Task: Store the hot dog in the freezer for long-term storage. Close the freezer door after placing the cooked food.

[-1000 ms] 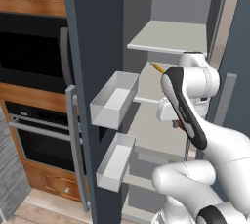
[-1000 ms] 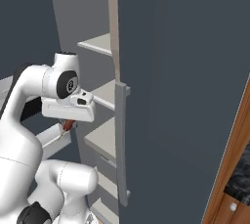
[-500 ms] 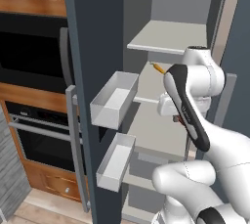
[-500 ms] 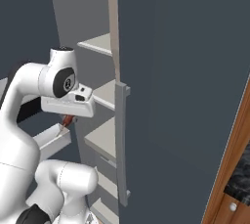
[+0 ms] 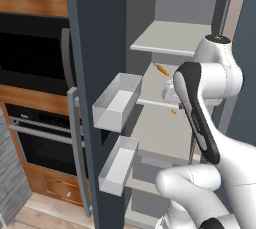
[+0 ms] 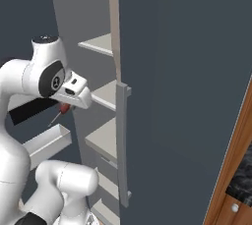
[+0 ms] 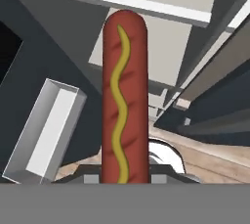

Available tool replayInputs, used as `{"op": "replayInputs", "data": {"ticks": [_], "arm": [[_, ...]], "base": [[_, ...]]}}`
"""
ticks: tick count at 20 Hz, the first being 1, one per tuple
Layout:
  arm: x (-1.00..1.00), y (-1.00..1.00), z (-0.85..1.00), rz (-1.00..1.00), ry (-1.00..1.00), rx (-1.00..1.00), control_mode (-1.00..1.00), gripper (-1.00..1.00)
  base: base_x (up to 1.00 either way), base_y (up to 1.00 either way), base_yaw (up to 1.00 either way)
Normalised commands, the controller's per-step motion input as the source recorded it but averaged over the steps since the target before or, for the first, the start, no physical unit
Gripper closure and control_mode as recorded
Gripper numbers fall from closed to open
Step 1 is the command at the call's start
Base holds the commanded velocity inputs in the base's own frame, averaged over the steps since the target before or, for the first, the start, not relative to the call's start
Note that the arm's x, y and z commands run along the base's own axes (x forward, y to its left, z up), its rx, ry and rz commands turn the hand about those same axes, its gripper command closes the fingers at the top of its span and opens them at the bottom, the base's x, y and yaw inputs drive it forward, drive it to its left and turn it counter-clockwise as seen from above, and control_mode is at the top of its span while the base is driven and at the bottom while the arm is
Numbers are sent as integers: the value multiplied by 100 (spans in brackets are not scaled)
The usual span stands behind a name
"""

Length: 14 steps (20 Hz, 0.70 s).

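Gripper (image 6: 63, 107) is pinched shut on the hot dog (image 7: 124, 96). In the hand view the dog runs up the picture from between the fingers, long axis crosswise to the gripper axis, mustard squiggle facing the camera. Its base is clamped at the fingertips and the free end points out to the side of the hand.

In the right base view a red part of the dog and a thin stick show under the hand, hanging below the wrist in front of the freezer (image 6: 106, 94). The hand sits just outside the shelf fronts, level with the middle shelves, not yet inside.

Key relation: the dog lies across the fingers, sticking out to the side of the hand. Judging by the hand view it points down and across the opening, not flat along a shelf. I think the wrist has to re-aim before release so the dog lies along a shelf instead of tipping off.

Containers:
- Freezer door (image 5: 95, 48) stands wide open, with 2 grey bins (image 5: 117, 100) on its inside, both looking empty.
- Shelves are pale grey. There are 2 small orange bits (image 5: 161, 69) on the middle ones, otherwise bare.

Dog is not yet stored and the door is not yet closed.
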Motion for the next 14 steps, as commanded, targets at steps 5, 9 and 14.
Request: {"op": "replayInputs", "data": {"ticks": [5, 9, 14], "arm": [[4, 11, 50, -26, -23, -16, -100, 100], [2, 8, 73, -17, -3, -24, -100, 100], [9, 1, 68, -10, 0, -16, -100, 100]], "base": [[0, 0, 0], [0, 0, 0], [0, 0, 0]]}}
